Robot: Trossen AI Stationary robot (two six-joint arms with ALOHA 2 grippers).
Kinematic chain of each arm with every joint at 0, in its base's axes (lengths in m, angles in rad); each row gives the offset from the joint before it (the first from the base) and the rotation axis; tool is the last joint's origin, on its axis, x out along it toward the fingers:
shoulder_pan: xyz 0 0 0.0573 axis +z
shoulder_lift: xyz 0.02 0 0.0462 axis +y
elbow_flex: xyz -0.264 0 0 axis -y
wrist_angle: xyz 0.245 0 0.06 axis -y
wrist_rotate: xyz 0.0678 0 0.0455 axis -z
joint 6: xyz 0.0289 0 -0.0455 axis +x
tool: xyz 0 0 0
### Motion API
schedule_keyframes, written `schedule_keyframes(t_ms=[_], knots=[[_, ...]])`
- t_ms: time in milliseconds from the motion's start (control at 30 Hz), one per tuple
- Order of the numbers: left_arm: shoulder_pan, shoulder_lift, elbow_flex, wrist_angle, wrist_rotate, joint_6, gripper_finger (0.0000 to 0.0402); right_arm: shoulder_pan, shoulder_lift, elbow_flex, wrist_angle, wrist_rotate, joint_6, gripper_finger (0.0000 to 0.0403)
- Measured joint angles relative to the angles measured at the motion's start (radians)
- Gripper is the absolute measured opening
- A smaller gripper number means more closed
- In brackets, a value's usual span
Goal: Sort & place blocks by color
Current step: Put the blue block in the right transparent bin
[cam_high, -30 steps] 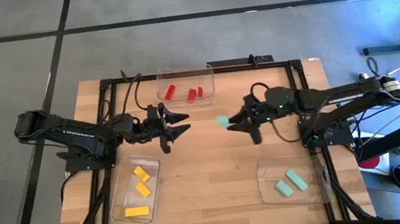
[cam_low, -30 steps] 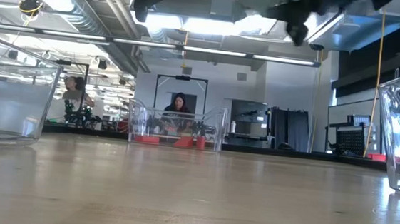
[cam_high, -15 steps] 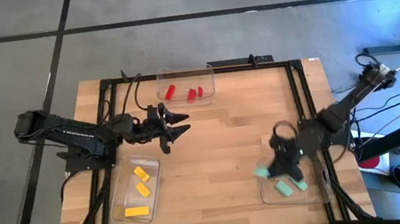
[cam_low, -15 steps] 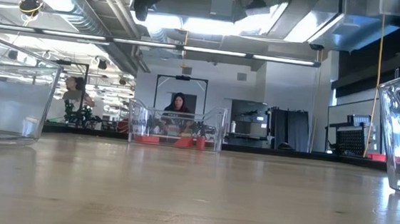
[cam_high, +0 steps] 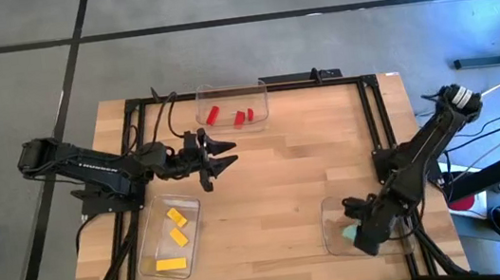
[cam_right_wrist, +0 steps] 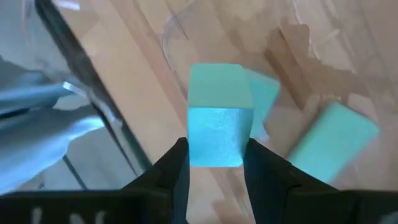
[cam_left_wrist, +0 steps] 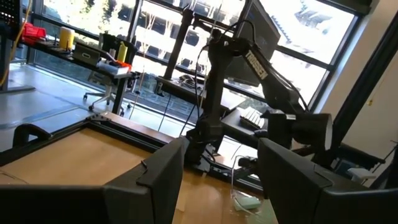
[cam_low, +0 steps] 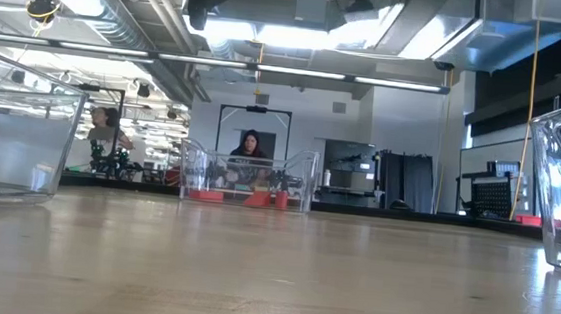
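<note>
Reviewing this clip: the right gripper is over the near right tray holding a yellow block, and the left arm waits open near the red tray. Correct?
Not quite. The block in the right gripper is mint green, not yellow, as the right wrist view shows. The rest holds: that gripper is over the near right tray, and the left gripper waits open near the red tray.

- I see three red blocks point(cam_high: 233, 116) lying in the far tray point(cam_high: 258, 89).
- Three yellow blocks point(cam_high: 176, 231) lie in the near-left tray.
- One teal block point(cam_right_wrist: 216, 114) sits clamped upright over two teal blocks point(cam_right_wrist: 333, 139) lying flat.
</note>
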Motion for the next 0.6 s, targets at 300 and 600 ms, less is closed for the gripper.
schedule_keyframes(t_ms=[300, 600], knots=[[0.0, 0.0, 0.0, 0.0, 0.0, 0.0, 0.0197, 0.0, 0.137, 0.0, 0.161, 0.104, 0.024, 0.0119], [0.0, 0.0, 0.0, -0.003, -0.001, 0.0, 0.0197, -0.001, 0.186, 0.0, 0.138, 0.103, 0.055, 0.0151]])
